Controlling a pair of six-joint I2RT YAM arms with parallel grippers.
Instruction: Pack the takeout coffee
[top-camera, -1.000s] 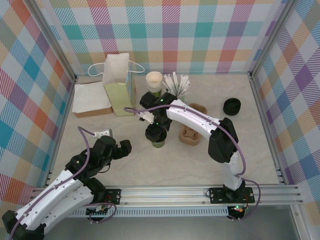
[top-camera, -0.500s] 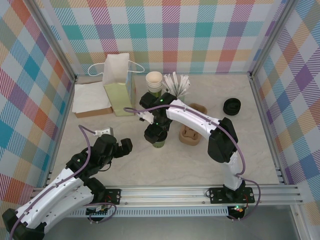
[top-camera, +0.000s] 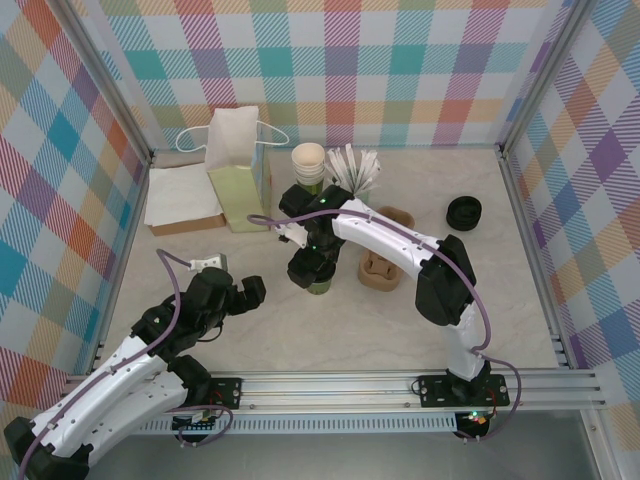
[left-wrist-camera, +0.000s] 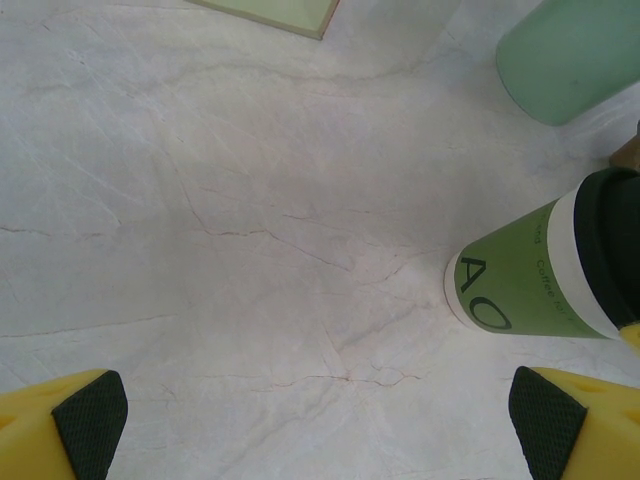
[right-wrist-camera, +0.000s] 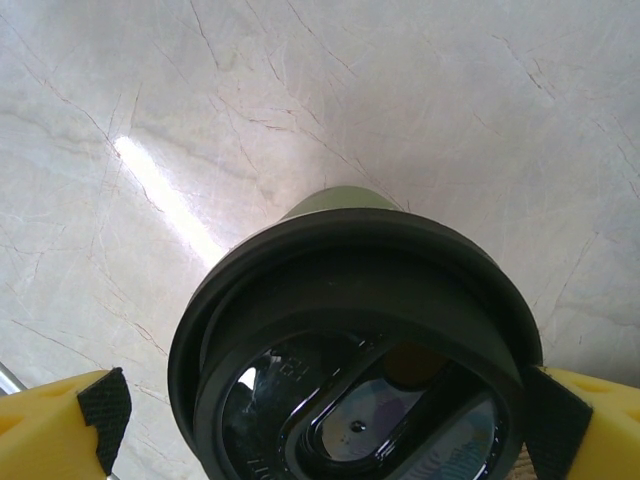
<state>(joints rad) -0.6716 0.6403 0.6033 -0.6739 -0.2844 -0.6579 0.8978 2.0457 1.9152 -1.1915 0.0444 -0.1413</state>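
Note:
The takeout coffee (top-camera: 319, 284) stands upright in the middle of the table, olive-green with a black lid (right-wrist-camera: 355, 340) on it. My right gripper (top-camera: 313, 266) hangs straight over it, open, with a yellow finger on each side of the lid. In the right wrist view the left pad (right-wrist-camera: 102, 412) stands clear of the lid, while the right pad (right-wrist-camera: 556, 424) is at its edge. My left gripper (top-camera: 240, 293) is open and well above bare table to the cup's left. In the left wrist view the coffee (left-wrist-camera: 530, 280) lies ahead and to the right of its fingers (left-wrist-camera: 88, 415).
A light green paper bag (top-camera: 238, 165) stands at the back left, beside a flat box with white paper (top-camera: 183, 200). Behind the coffee are a stack of cups (top-camera: 309, 160) and a mint-green cup of stirrers (top-camera: 355, 170). A cardboard carrier (top-camera: 385, 262) and black lids (top-camera: 464, 213) lie to the right.
The right gripper's jaws have spread wider around the lid. The cup and both arms have hardly moved.

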